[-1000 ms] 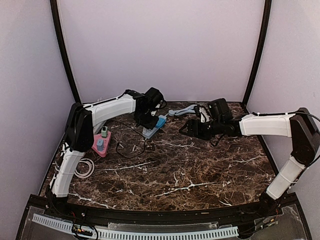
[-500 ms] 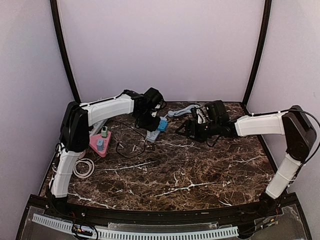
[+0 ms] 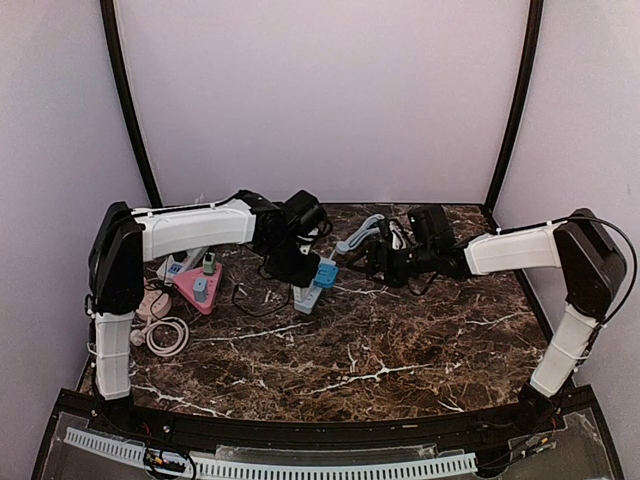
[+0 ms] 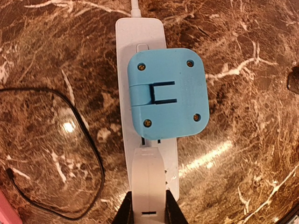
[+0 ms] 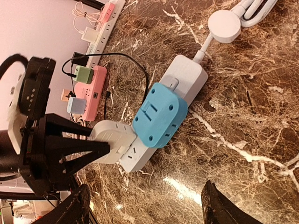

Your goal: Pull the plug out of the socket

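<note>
Blue square plastic plug [image 4: 166, 93] is seated mid-way along the white power strip [image 4: 140, 32], back centre of the dark marble table [image 3: 400, 350]. The strip's long axis runs away from the bases, canted toward the right arm. Its white cord [image 4: 135, 5] exits the far end.

Left gripper [image 4: 148, 212] is clamped on a white rounded plug [image 4: 148, 179] at the strip's near end, just beside the blue one. I read that as the anchor.

Right gripper [image 5: 147, 207] has its jaws spread wide and empty. It's near the blue plug on its right, facing it, so it has the free approach.

The strip holds only those two plugs. A pink triangular socket hub [image 3: 187, 292] off to the left carries a green plug [image 3: 208, 264] and a grey-blue one [image 3: 200, 288].

Next, my guess: right closes across the blue plug's sides and pulls square off the strip face.
</note>
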Robot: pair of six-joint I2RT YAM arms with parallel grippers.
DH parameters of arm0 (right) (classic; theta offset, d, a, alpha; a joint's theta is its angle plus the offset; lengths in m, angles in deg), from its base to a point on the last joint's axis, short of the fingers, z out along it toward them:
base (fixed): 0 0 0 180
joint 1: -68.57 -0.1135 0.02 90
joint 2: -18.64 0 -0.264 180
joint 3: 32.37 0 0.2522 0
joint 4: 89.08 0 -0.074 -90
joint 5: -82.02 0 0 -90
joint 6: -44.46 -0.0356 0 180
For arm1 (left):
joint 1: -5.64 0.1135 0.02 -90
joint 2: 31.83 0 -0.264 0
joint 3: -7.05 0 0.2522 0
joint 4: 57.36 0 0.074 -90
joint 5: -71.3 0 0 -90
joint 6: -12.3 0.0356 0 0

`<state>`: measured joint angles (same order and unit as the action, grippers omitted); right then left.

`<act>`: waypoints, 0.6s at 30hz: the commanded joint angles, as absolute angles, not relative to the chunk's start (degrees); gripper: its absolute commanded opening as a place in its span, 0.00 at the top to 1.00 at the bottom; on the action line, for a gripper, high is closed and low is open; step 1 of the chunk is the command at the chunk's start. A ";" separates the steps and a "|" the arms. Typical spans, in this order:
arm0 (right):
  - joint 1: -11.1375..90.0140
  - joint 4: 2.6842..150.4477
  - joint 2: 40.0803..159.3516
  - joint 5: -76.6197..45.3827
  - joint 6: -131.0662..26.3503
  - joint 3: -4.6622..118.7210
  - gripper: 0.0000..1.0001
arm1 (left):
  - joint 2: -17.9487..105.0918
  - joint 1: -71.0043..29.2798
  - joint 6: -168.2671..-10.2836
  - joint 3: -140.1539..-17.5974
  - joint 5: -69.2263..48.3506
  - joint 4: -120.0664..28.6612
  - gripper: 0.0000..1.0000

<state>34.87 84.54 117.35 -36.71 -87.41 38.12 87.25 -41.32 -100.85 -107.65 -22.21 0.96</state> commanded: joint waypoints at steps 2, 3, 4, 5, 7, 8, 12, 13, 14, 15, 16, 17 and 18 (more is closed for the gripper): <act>35.02 90.13 119.98 -40.33 -90.62 36.11 0.23 | 79.34 -44.08 -105.97 -99.29 -19.07 -1.08 1.00; 34.82 91.15 120.40 -40.93 -91.30 35.74 0.23 | 78.99 -44.70 -106.89 -97.62 -19.19 -1.88 1.00; 34.57 91.95 120.95 -41.39 -91.93 35.59 0.24 | 78.45 -44.97 -107.23 -96.90 -19.48 -2.26 1.00; 34.25 92.64 121.60 -41.78 -92.52 35.54 0.24 | 78.28 -45.34 -107.84 -95.77 -19.71 -2.70 1.00; 33.55 93.94 123.12 -42.60 -93.61 35.62 0.25 | 78.14 -45.77 -108.60 -94.39 -20.43 -3.14 1.00; 33.14 94.63 123.75 -42.83 -94.11 35.77 0.26 | 78.14 -45.86 -108.79 -94.05 -20.63 -3.33 1.00; 31.59 97.06 126.08 -43.46 -96.13 36.58 0.28 | 78.33 -46.20 -109.49 -92.71 -21.41 -4.11 1.00; 31.16 97.29 126.69 -43.48 -96.39 37.06 0.28 | 78.54 -46.28 -109.50 -92.54 -21.82 -4.04 1.00; 30.82 97.43 127.34 -43.55 -96.47 37.72 0.29 | 78.73 -46.43 -109.64 -92.52 -22.10 -3.80 1.00; 30.47 97.46 128.02 -43.68 -96.77 38.37 0.29 | 78.97 -46.46 -109.75 -92.45 -22.47 -3.71 1.00; 30.24 97.72 128.58 -43.81 -97.02 38.86 0.30 | 79.12 -46.50 -109.97 -92.43 -22.65 -3.48 1.00; 30.02 98.01 129.15 -43.90 -97.29 39.28 0.30 | 79.44 -46.53 -110.09 -92.36 -22.94 -3.37 1.00; 29.78 98.28 129.65 -43.80 -97.49 39.60 0.31 | 79.57 -46.52 -110.40 -92.34 -23.06 -3.26 1.00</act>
<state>30.92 94.20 127.65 -42.76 -95.69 37.12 80.54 -45.69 -109.16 -94.06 -23.23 -6.19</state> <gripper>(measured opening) 0.701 0.149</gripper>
